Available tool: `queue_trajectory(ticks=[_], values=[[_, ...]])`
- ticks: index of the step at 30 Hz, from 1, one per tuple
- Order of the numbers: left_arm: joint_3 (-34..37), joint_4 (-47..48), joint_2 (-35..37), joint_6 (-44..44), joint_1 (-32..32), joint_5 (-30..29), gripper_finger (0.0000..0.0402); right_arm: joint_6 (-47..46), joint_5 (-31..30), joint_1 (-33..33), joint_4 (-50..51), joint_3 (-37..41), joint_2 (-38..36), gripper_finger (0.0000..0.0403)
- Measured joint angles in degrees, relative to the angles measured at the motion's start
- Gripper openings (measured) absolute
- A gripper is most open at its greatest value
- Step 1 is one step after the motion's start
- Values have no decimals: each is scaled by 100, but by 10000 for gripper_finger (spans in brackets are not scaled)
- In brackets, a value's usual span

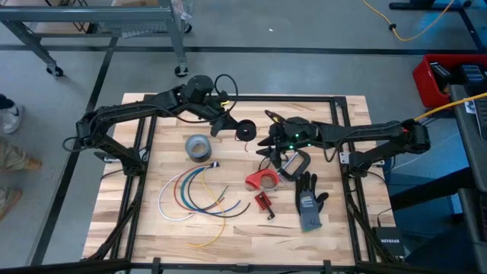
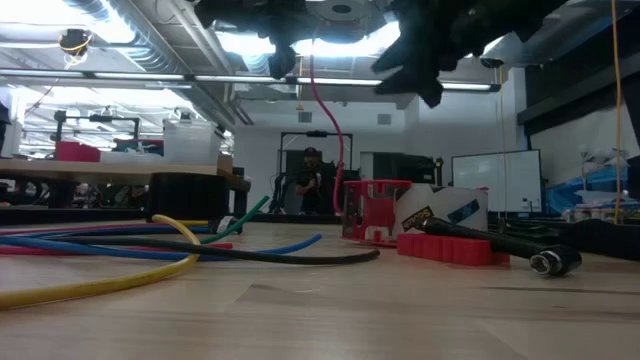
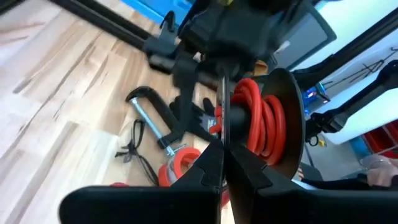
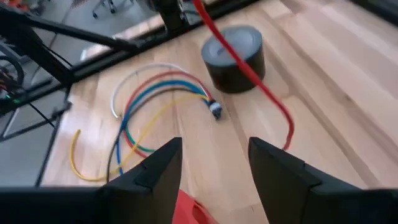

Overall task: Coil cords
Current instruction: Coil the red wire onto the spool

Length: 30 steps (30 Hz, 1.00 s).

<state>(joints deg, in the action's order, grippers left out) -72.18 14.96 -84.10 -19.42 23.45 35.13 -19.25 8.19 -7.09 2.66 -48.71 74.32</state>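
**benchwatcher:** Closest to the low camera is the yellow cord (image 2: 100,283), snaking along the bench (image 1: 251,236) front, with the blue cord (image 2: 120,246) and a black one right behind it. From above, that whole fan of cords (image 1: 194,194) (white, red, blue, green, yellow) sits on the left-centre of the bench, joined at one end just below the grey tape roll (image 1: 198,147).

**spoolguy:** And the left gripper (image 1: 228,122)? What's it on?

**benchwatcher:** It's up near the back edge, pinched shut on the rim of a black spool (image 3: 273,124). The wrist view shows its fingers (image 3: 208,171) meeting on the disc edge, and the red cord (image 3: 258,121) is wrapped in several turns around the hub. A loose length of that red cord (image 4: 249,74) hangs off the spool and trails down past the tape roll onto the wood.

**spoolguy:** Moving right?

**benchwatcher:** Right gripper (image 1: 272,149) is mid-bench, raised above the surface, fingers (image 4: 283,177) partly open with nothing between them. Its camera looks past them at the cord fan and the tape roll. Just below it sits a red tape dispenser (image 1: 261,180), with a black C-clamp (image 1: 295,163) just beside that, a small red piece (image 1: 263,202), and a grey-and-black glove (image 1: 309,199) furthest right.
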Motion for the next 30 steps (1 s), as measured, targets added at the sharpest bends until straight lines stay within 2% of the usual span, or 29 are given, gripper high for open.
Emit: queue_trajectory(ticks=[11,17,22,30], values=[[0,-513,55,-244,-21,41,0,192,-312,0,-4,0,810,186],[0,-492,287,-261,-21,46,0,335,-322,0,-38,0,881,186],[0,-620,465,-264,-21,14,0,476,-330,-2,-551,0,881,186],[0,-858,667,-266,-23,2,0,796,-1032,-7,-942,2,881,186]])
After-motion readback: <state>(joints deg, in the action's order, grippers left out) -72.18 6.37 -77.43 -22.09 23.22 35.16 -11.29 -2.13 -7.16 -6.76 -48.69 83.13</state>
